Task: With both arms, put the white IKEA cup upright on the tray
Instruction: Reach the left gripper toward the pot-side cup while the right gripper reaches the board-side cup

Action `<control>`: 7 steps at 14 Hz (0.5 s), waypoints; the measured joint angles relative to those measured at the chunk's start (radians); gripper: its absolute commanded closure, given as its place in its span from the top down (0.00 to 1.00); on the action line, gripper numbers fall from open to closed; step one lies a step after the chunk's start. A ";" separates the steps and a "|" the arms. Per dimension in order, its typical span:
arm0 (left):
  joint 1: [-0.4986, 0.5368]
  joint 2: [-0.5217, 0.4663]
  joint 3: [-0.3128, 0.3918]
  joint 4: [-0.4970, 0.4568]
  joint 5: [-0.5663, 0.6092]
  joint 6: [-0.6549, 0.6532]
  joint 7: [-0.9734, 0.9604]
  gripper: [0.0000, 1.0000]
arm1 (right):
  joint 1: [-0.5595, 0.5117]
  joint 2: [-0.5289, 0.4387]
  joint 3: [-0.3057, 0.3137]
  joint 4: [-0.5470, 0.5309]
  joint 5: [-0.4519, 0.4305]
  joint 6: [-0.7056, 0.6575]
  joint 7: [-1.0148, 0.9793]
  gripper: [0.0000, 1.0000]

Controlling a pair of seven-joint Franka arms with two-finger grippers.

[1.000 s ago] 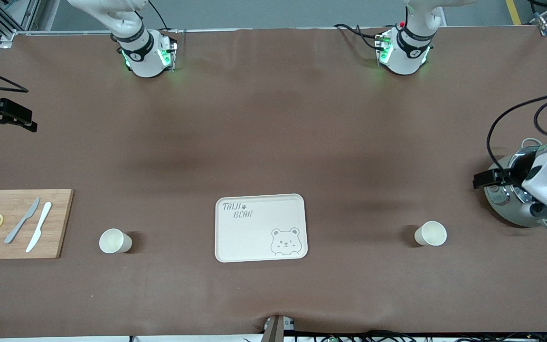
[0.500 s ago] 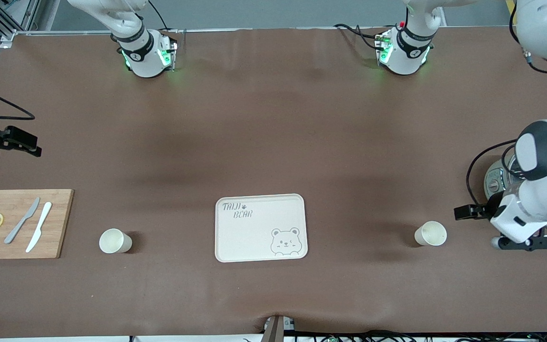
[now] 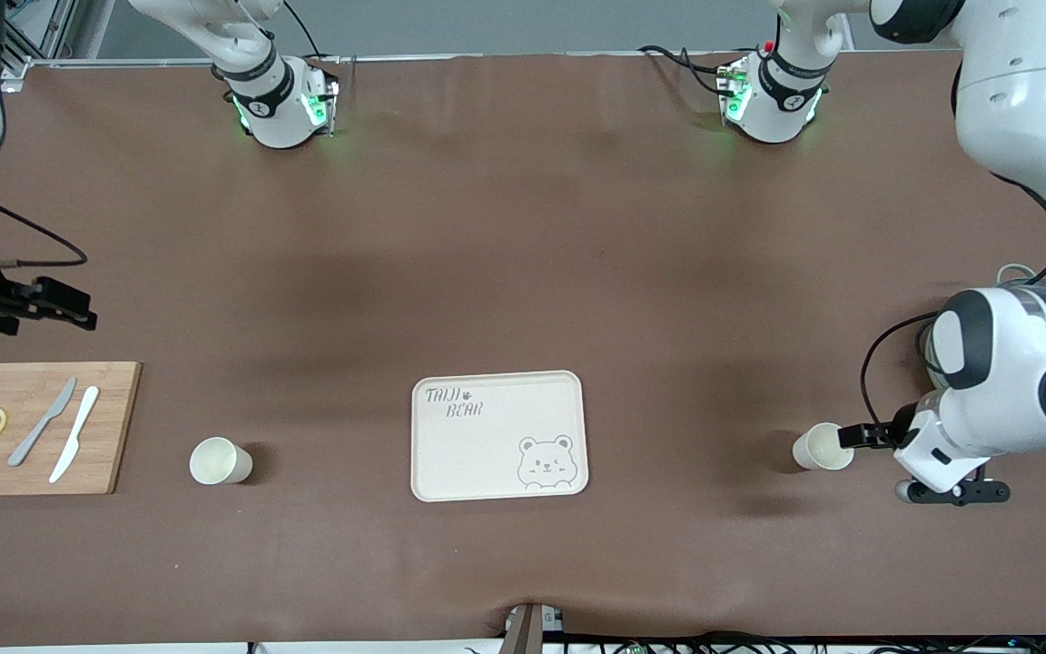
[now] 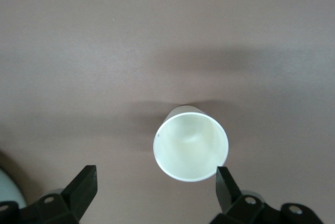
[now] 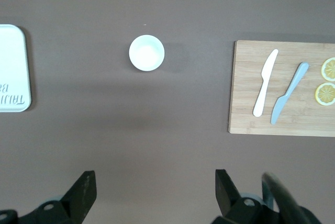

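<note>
The cream TAIJI BEAR tray (image 3: 498,436) lies between two upright white cups. The left gripper (image 4: 156,190), fingers spread wide, hangs above the cup (image 3: 821,446) toward the left arm's end. The other cup (image 3: 219,460) stands beside a wooden cutting board (image 3: 33,427); the right gripper (image 5: 153,193) hovers wide open over bare table.

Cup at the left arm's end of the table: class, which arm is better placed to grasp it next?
Left. Its open claw hangs right over that cup; the right claw is near the cutting board.
</note>
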 measured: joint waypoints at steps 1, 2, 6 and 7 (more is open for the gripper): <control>0.000 0.013 0.000 0.000 0.000 0.008 0.000 1.00 | -0.001 0.035 0.000 0.006 0.000 0.025 0.022 1.00; 0.000 0.023 0.000 -0.001 0.000 0.018 0.000 1.00 | -0.002 0.071 -0.002 0.011 0.000 0.058 0.032 1.00; 0.002 0.061 0.001 -0.002 0.000 0.047 0.012 1.00 | -0.007 0.205 -0.010 0.049 0.000 0.165 0.038 1.00; 0.004 0.074 0.001 -0.002 0.000 0.058 0.019 1.00 | -0.008 0.231 -0.011 0.066 0.000 0.170 0.038 1.00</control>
